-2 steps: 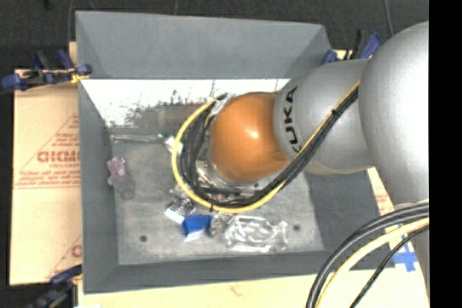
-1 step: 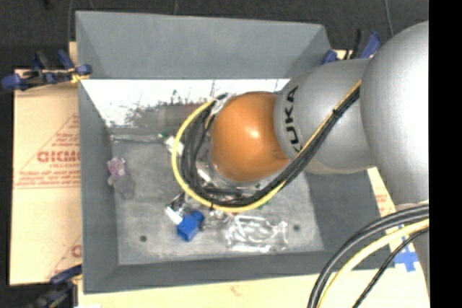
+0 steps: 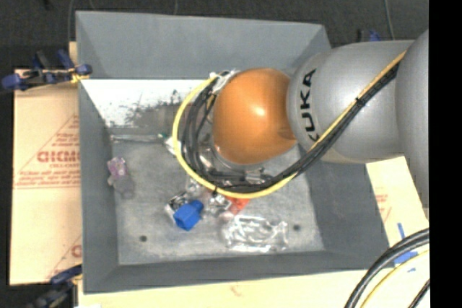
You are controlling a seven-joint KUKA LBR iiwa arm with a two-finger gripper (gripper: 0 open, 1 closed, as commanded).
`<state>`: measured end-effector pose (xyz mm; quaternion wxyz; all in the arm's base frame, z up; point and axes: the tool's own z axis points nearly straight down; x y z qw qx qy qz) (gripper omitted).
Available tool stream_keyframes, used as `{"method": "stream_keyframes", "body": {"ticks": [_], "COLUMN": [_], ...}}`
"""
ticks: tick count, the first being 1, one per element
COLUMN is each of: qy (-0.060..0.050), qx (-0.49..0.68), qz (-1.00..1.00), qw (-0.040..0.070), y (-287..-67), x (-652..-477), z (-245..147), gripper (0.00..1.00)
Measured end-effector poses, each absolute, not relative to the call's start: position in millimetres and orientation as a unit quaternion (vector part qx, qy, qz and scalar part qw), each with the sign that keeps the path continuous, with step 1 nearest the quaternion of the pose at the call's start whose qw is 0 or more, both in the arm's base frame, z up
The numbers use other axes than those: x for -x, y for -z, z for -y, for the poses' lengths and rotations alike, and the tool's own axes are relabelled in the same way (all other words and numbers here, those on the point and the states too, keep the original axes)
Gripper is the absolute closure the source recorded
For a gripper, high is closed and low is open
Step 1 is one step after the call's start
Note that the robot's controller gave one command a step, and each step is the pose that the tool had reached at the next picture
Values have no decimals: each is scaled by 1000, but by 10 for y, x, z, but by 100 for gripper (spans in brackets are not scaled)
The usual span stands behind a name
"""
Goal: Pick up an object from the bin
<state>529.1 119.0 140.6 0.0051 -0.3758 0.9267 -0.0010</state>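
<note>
My gripper (image 3: 225, 177) is low in the middle of the bin, mostly hidden under the arm's orange dome and its cables. Just below and left of it lies a small blue block (image 3: 188, 216) with silvery bits against it. A small red-orange piece (image 3: 236, 203) lies right beside the gripper's lower edge. A crumpled clear plastic thing (image 3: 253, 231) rests on the floor below it, near the front wall.
A small pale purple thing (image 3: 118, 170) lies by the bin's left wall, well apart from the gripper. The arm and its dome cover the back right of the bin. Bare floor shows at the front left.
</note>
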Motion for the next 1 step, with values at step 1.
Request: {"method": "stream_keyframes", "body": {"ticks": [1], "qy": [2], "qx": [391], "qz": [-920], "qw": [5], "y": [-2208], "x": [-5333], "z": [-1040], "gripper": [100]}}
